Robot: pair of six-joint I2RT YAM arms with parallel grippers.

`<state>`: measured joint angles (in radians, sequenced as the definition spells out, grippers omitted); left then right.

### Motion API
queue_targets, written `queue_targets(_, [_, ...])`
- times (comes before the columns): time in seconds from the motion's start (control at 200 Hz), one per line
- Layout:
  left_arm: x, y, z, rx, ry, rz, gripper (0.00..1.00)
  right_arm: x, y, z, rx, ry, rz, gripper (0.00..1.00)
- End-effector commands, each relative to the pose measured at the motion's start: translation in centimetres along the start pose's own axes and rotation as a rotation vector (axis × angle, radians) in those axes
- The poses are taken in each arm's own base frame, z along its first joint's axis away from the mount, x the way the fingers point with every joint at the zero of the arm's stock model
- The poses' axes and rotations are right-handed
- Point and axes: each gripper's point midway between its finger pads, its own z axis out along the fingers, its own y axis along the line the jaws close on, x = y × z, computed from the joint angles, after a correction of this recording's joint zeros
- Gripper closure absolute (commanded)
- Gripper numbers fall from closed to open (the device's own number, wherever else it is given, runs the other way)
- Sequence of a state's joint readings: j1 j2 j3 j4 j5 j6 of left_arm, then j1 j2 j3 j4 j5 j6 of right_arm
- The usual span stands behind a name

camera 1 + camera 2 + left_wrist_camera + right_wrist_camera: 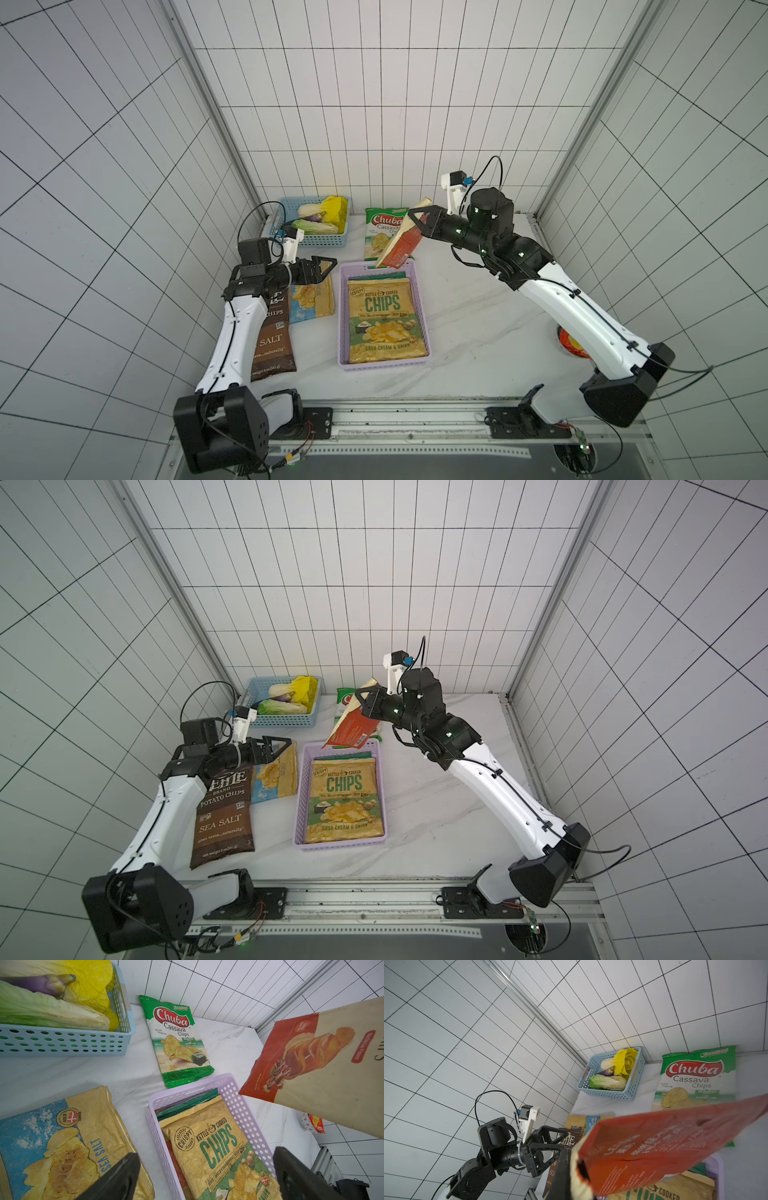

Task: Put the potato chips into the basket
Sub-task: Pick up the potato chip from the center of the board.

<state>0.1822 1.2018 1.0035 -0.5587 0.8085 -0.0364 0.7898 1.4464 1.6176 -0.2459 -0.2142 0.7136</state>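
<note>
At the left, the brown Kettle bag (222,816) lies flat on the white table (478,332), partly under the left arm. Just right of it lies a tan sea-salt bag (276,777), and the left gripper (331,270) hangs over its far end, jaws spread wide and empty. Far left against the wall stands a blue basket (324,241) of vegetables (320,214). In the middle sits the lilac basket (343,316), with a tan CHIPS bag (384,320) on top and the edge of a dark green bag (376,275) showing beneath it. Beyond it the green Chuba bag (380,232) lies flat. The right gripper (415,218) is clamped on the upper end of the orange-cream bag (401,245), which hangs tilted with its lower end above the lilac basket's far rim.
</note>
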Motion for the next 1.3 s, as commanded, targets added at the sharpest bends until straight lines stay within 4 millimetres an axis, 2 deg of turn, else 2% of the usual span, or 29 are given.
queue_targets(0.0, [-0.2,-0.3,-0.2,-0.004,-0.010,0.026,0.02,-2.2,2.4,0.6,-0.070,-0.097,0.006,1.00])
queue_targets(0.185, [-0.4,-0.2,-0.4,-0.019,-0.014,0.029,0.02,-1.2,2.8,4.1,-0.091,-0.065,0.033,1.00])
queue_targets(0.355, [-1.3,-1.0,-1.4,-0.032,-0.014,0.079,0.02,0.4,2.9,6.7,-0.090,-0.027,0.042,1.00])
queue_targets(0.58, [-1.5,-5.2,-4.2,0.042,0.075,0.330,0.02,2.9,2.0,9.0,-0.072,0.019,0.070,1.00])
queue_targets(0.76, [0.0,-8.6,-7.0,0.111,0.159,0.510,0.01,3.7,1.7,9.9,-0.064,0.030,0.076,1.00])
queue_targets(0.86, [1.0,-10.1,-7.7,0.150,0.194,0.567,0.02,3.9,1.6,10.4,-0.064,0.038,0.080,1.00])
queue_targets(0.974, [2.2,-10.2,-6.9,0.133,0.259,0.613,0.02,4.1,1.7,10.7,-0.070,0.048,0.088,1.00])
queue_targets(1.084, [1.5,-8.9,-5.1,0.035,0.251,0.627,0.03,4.1,2.0,10.7,-0.078,0.049,0.091,1.00])
queue_targets(1.174, [0.8,-8.2,-4.1,-0.025,0.235,0.626,0.12,4.0,2.1,10.5,-0.080,0.046,0.089,1.00])
queue_targets(1.294, [0.5,-8.4,-3.4,-0.038,0.226,0.648,0.26,3.8,2.3,10.3,-0.084,0.044,0.089,1.00])
